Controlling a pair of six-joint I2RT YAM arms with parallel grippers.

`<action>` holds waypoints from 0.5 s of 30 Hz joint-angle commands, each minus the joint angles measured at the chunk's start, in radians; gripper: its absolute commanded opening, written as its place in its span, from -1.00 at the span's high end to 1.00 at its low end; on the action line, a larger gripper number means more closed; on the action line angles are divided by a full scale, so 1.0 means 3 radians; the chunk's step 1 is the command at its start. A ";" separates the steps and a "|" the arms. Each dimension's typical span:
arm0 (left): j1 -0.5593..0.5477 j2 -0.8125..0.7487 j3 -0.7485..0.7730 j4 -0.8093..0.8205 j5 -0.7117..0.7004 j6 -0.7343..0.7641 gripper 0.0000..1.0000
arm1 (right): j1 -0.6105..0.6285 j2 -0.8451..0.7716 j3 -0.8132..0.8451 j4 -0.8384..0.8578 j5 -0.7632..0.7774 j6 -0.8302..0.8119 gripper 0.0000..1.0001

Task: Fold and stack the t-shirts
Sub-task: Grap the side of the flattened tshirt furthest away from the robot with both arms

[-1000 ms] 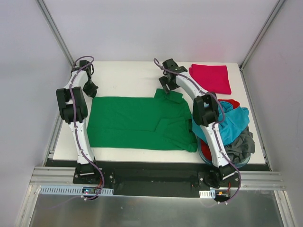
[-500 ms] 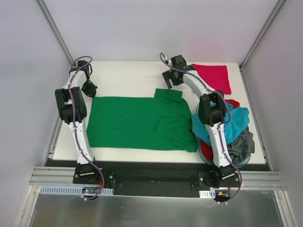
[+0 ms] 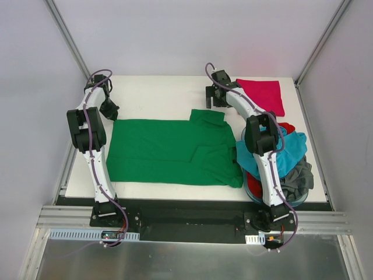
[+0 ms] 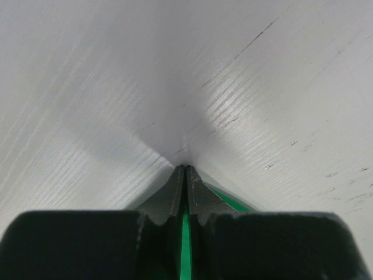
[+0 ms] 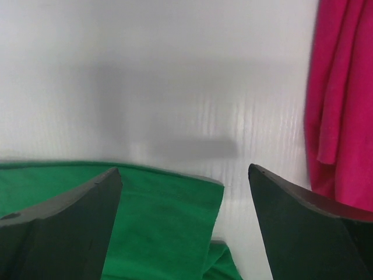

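A bright green t-shirt [image 3: 175,150] lies spread flat on the white table [image 3: 157,96]. My left gripper [image 3: 109,109] stands at the shirt's far left corner, tips down on the table. Its jaws are shut [image 4: 186,169] with a strip of green cloth [image 4: 185,245] between them. My right gripper [image 3: 214,104] is open and empty just beyond the far sleeve [image 3: 207,118]. In the right wrist view the sleeve [image 5: 145,221] lies below the spread gripper [image 5: 183,170]. A crimson-pink t-shirt [image 3: 260,96] lies folded at the far right, also in the right wrist view [image 5: 341,99].
A round blue tub [image 3: 297,200] at the near right holds a teal shirt [image 3: 280,153], a red shirt [image 3: 285,127] and a dark grey shirt [image 3: 294,178], which spill over its rim. White walls close in the table on three sides.
My right gripper has turned near the green shirt's far sleeve and moved only slightly. The left gripper has barely moved.
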 commanded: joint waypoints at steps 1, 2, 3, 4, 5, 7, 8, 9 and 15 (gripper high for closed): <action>0.0047 0.0120 -0.0006 -0.0031 0.0040 -0.0014 1.00 | -0.0146 -0.0132 -0.0226 -0.0160 -0.0107 0.0742 -0.82; 0.0042 0.0120 -0.0006 -0.0026 0.0035 -0.0014 1.00 | -0.0161 -0.0143 -0.0277 -0.0129 -0.0229 0.0829 -0.81; 0.0052 0.0120 -0.0006 -0.0026 0.0040 -0.0019 1.00 | -0.0171 -0.0128 -0.0318 -0.0083 -0.0342 0.0840 -0.78; 0.0052 0.0120 -0.0006 -0.0026 0.0040 -0.0019 1.00 | -0.0161 -0.0107 -0.0309 -0.0063 -0.0399 0.0840 -0.75; 0.0052 0.0125 -0.0006 -0.0026 0.0045 -0.0014 1.00 | -0.0166 -0.0062 -0.0278 -0.0083 -0.0455 0.0845 -0.72; 0.0052 0.0120 -0.0011 -0.0031 0.0050 -0.0014 1.00 | -0.0166 0.0000 -0.0201 -0.0154 -0.0517 0.0856 -0.58; 0.0057 0.0120 -0.0011 -0.0032 0.0050 -0.0019 1.00 | -0.0166 0.0021 -0.0186 -0.0175 -0.0532 0.0861 -0.51; 0.0057 0.0125 -0.0006 -0.0026 0.0055 -0.0019 1.00 | -0.0156 0.0021 -0.0196 -0.0180 -0.0552 0.0866 -0.44; 0.0063 0.0125 -0.0011 -0.0026 0.0065 -0.0024 1.00 | -0.0080 -0.0097 -0.0359 -0.0236 -0.0374 0.0774 -0.39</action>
